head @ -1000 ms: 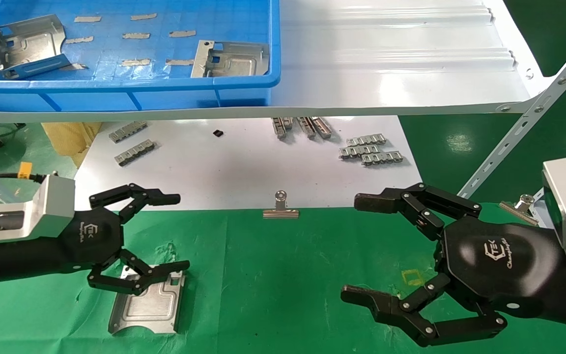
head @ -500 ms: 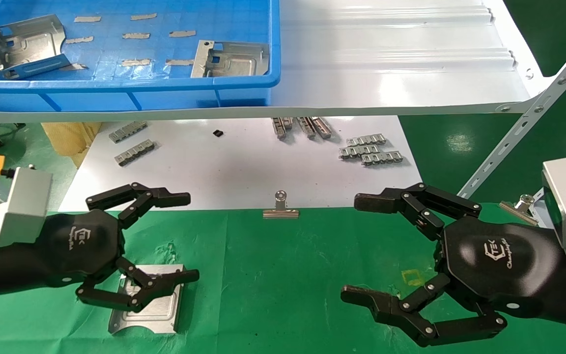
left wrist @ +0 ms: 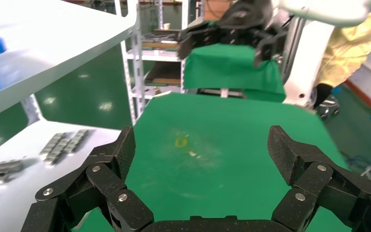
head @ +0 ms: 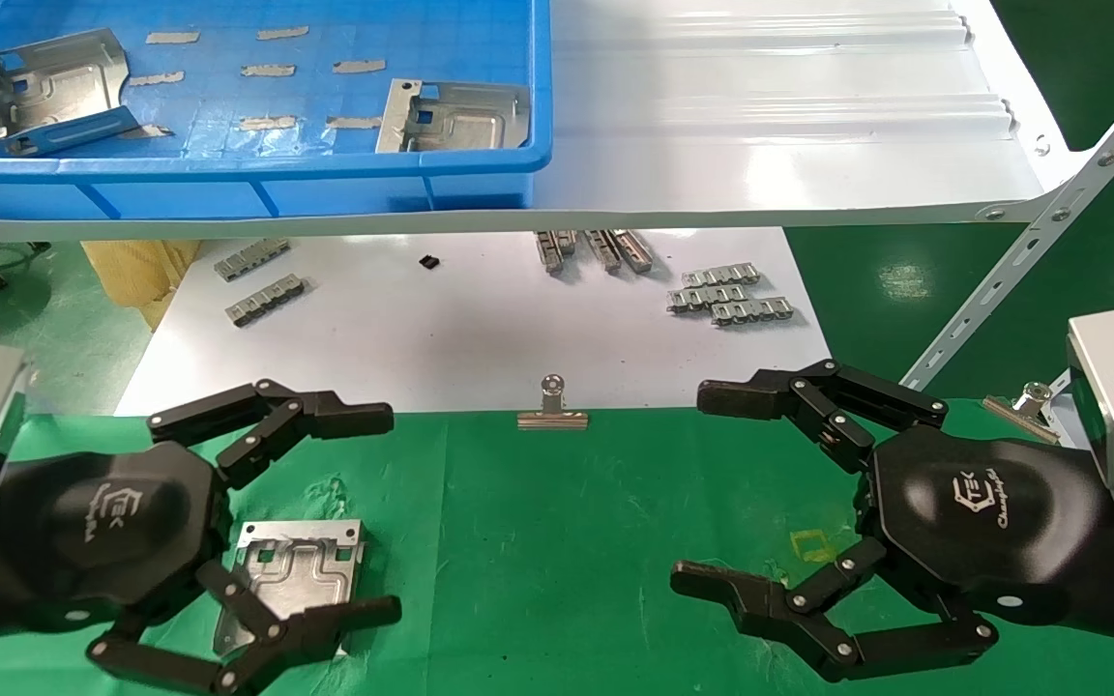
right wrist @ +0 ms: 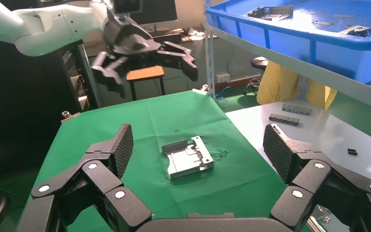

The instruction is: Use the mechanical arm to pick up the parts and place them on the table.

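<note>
One silvery part (head: pixel 301 570) lies flat on the green table (head: pixel 567 541) at the front left; it also shows in the right wrist view (right wrist: pixel 187 157). My left gripper (head: pixel 395 512) is open and empty, its lower fingers (head: pixel 325 623) crossing the part's near edge. In the left wrist view my left gripper (left wrist: pixel 203 145) has only green cloth between its fingers. Two more parts (head: pixel 44 92) (head: pixel 455 114) lie in the blue bin (head: pixel 228 174) on the shelf. My right gripper (head: pixel 702 488) is open and empty above the cloth at the right.
The white ribbed shelf (head: pixel 760 126) overhangs the back. A white sheet (head: pixel 480 319) behind the cloth holds toothed grey strips (head: pixel 731 295) (head: pixel 262 295). Binder clips (head: pixel 553 411) (head: pixel 1021 401) sit at the cloth's far edge. A slanted shelf strut (head: pixel 1031 242) stands at the right.
My left gripper has drawn back toward the front left, uncovering most of the part. The part stays on the cloth. The right arm has not moved.
</note>
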Robot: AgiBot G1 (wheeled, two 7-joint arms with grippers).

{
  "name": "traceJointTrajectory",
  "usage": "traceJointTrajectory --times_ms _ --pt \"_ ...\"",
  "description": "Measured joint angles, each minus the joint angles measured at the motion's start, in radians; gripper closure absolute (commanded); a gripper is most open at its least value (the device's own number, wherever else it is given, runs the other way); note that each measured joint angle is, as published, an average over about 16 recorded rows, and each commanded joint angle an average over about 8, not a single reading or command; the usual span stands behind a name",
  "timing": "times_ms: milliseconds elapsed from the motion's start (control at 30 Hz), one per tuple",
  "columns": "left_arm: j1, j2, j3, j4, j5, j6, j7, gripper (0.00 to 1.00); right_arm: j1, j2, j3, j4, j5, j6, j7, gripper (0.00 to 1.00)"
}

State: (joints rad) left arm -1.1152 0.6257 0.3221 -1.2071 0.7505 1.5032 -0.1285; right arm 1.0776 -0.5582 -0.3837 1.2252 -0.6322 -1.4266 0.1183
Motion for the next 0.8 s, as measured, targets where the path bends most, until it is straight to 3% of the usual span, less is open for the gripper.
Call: traceJointTrajectory --times_ms 333,800 --pt "0.05 -0.018 -0.052 -0.095 -0.026 -0.009 -0.066 0.0 0.0 0.0 0.0 0.0 0.0 0.0 0.0 0.0" --pt "0.046 -0.017 -0.048 -0.086 -0.024 -0.009 -0.062 0.0 0.0 0.0 0.0 0.0 0.0 0.0 0.0 0.0"
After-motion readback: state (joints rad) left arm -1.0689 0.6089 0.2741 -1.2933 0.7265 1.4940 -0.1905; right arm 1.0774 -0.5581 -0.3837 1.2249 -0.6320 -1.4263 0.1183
